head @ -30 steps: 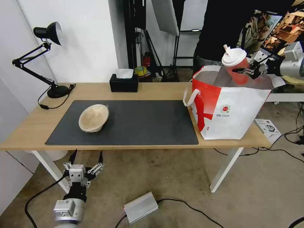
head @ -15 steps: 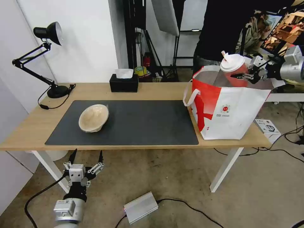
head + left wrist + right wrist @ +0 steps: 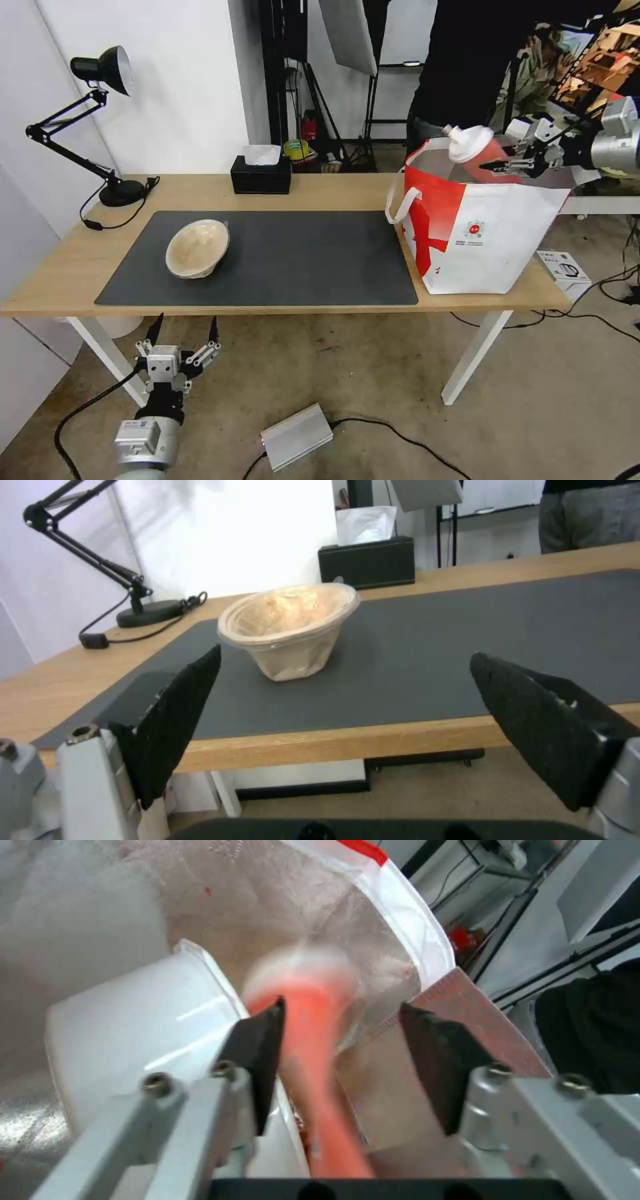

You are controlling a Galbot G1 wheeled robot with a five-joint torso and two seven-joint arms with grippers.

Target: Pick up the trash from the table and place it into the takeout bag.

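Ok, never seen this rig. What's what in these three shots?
It is a wheeled robot with two arms. The wide shot comes from its head camera. The other two come from cameras on its wrists, looking out between each hand's two fingers.

The right hand is over the open takeout bag, fingers apart. The red drink cup is tipped at the bag's mouth between them. The right wrist shot shows it blurred, with a white plastic bowl already inside.

The left hand hangs open below the table edge. A beige pulp bowl lies tilted on the grey mat. A tissue box and a desk lamp stand behind.
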